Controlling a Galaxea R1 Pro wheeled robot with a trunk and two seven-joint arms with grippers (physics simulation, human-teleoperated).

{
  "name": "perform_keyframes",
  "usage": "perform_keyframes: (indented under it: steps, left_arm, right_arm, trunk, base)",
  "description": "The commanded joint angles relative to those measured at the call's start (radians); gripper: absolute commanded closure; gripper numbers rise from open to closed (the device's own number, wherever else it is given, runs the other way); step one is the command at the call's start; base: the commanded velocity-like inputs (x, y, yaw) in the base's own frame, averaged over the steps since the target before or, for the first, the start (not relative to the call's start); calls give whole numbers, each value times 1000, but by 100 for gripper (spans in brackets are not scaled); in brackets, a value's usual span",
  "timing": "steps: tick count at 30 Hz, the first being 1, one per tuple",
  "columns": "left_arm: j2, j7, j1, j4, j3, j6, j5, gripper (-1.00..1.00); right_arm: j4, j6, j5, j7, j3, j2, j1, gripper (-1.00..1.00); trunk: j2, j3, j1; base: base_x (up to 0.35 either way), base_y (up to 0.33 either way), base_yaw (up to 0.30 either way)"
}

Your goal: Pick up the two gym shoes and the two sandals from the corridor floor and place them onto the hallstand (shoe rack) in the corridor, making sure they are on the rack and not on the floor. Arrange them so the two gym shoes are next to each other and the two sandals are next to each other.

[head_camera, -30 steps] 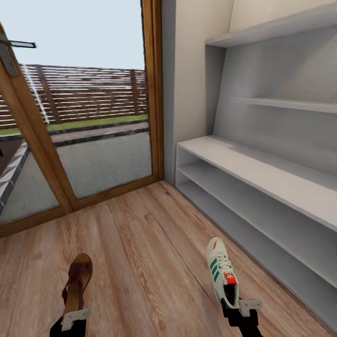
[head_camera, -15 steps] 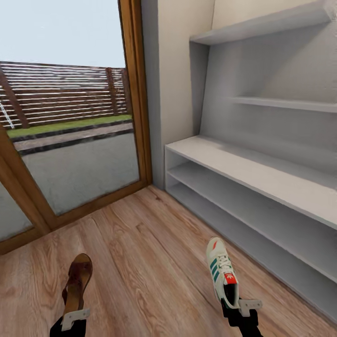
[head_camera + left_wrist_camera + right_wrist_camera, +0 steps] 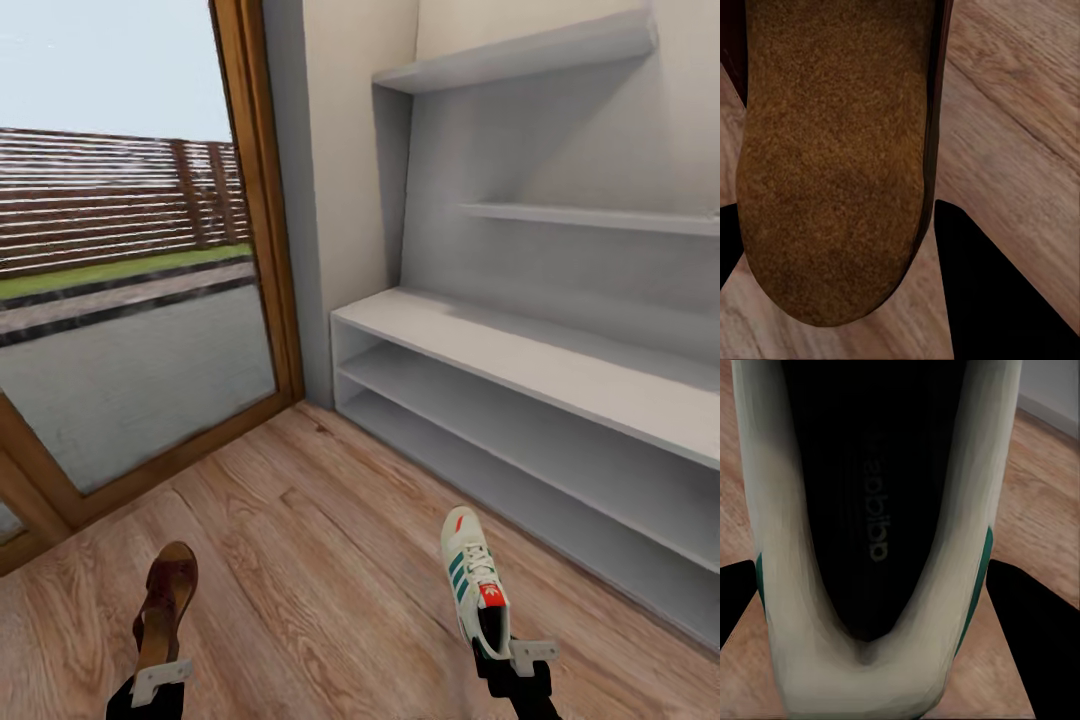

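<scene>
Hallstand (image 3: 520, 350) ahead-right; we carry sandal (image 3: 165, 600) in left gripper (image 3: 160, 680), gym shoe (image 3: 475, 580) clamped in right gripper (image 3: 515, 660); next: approach, set on top.

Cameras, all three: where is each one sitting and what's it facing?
Head view: on the head, facing forward and down at the pale grey-white hallstand and wood-grain plank floor; both arms show at the bottom edge.
Left wrist view: near the left gripper, looking along the black fingers at the brown leather sandal.
Right wrist view: near the right gripper, looking into the white green-striped gym shoe.
Shared: head and wrist views show sandal and shoe.
</scene>
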Motion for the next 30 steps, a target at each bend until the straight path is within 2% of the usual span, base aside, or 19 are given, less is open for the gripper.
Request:
perform_keyframes:
  steps: [1,10,23,30]
  left_arm:
    - [0,2,0,1,0,-2,-3,100]
    - [0,2,0,1,0,-2,-3,100]
    - [0,2,0,1,0,-2,-3,100]
    - [0,2,0,1,0,-2,-4,100]
  right_arm:
    - [0,-3,-7,-3,9,0,-1,100]
    - [0,-3,-7,-3,9,0,-1,100]
    - [0,-3,-7,-3,9,0,-1,100]
    - [0,-3,-7,-3,9,0,-1,100]
  trunk:
    - [0,-1,0]
    - [0,-3,0]
    - [0,-3,0]
    - [0,-3,0]
  base:
    - [1,305,-268]
    - [56,312,-268]
    - [165,312,-268]
    - [36,100,-268]
